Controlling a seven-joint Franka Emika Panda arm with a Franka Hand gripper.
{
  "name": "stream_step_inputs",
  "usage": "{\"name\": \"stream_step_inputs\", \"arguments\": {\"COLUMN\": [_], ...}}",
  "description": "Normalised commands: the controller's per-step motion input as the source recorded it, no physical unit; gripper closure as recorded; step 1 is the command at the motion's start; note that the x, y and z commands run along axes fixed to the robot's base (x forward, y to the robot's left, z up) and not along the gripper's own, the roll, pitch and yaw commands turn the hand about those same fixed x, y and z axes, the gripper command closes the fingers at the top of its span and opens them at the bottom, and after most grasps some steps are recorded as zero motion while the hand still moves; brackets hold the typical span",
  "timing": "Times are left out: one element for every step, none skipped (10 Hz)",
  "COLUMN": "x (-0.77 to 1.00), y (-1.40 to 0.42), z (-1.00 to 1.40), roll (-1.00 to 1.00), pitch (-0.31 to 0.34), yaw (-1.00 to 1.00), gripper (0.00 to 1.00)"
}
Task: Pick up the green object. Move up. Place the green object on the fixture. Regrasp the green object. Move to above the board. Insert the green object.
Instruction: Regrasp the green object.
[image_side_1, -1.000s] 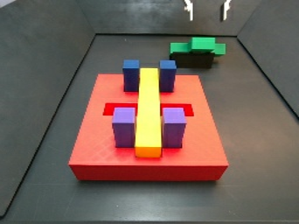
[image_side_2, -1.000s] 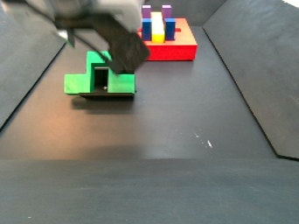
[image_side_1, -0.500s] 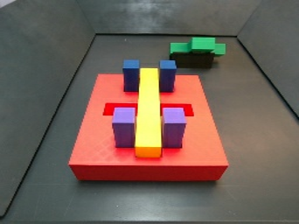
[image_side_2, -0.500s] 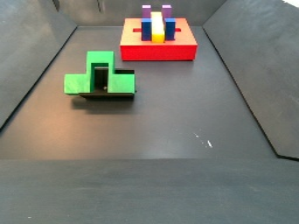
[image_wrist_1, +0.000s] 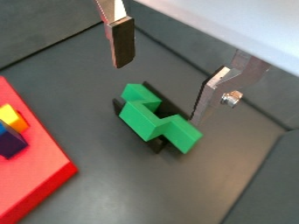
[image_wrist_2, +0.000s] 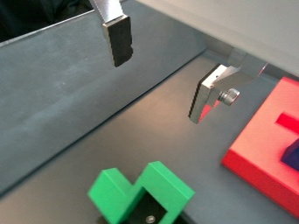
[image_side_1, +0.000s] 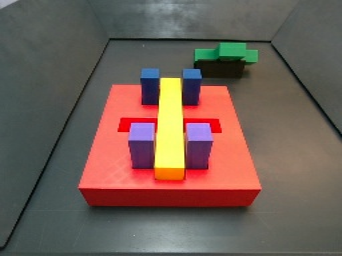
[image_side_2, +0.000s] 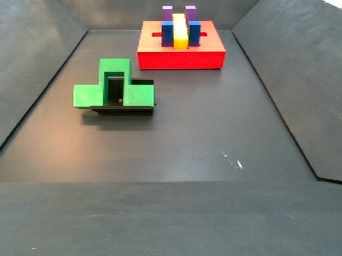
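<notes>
Resting the green block (image_wrist_1: 158, 122) on the fixture (image_side_2: 131, 95) lets us take a fresh grip. Our tool (image_wrist_1: 163, 72) hangs released above it, empty.

Robot lab test cell, dark walled floor (image_side_2: 201, 140), red board (image_side_1: 120, 170) of coloured blocks, hand (image_wrist_1: 163, 74) open above the fixture (image_wrist_1: 163, 144)

Green object (image_wrist_1: 156, 121), black fixture (image_side_2: 118, 108), red board (image_side_1: 120, 150), silver gripper (image_wrist_1: 166, 74) fingers (image_wrist_1: 121, 41).

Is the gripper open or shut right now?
Open. In both wrist views the gripper hangs above the green object, its fingers spread wide with nothing between them.
</notes>
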Motion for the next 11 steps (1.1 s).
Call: {"name": "stream_step_inputs", "arguments": {"x": [0.28,0.27,0.28,0.25,0.24,0.21,0.04,0.0,0.0,0.0,-0.05], "y": [-0.32,-0.3,-0.21,-0.15,-0.18,-0.22,-0.19,-0.12,-0.04,0.0,-0.06], "z": [-0.19,-0.17,0.0,0.0,-0.04,-0.18,-0.32,-0.24,-0.1,-0.04,-0.18], "roll": [1.0,1.0,1.0,1.0,1.0,1.0,0.94,1.0,1.0,1.0,1.0], "pitch": [0.0,0.0,0.0,0.006,0.011,0.003,0.0,0.0,0.049,0.086,0.111], "yaw": [0.06,0.19,0.2,0.23,0.28,0.31,0.31,0.33,0.35,0.35,0.26], "gripper": [0.0,0.0,0.0,0.0,0.0,0.0,0.0,0.0,0.0,0.0,0.0]}}
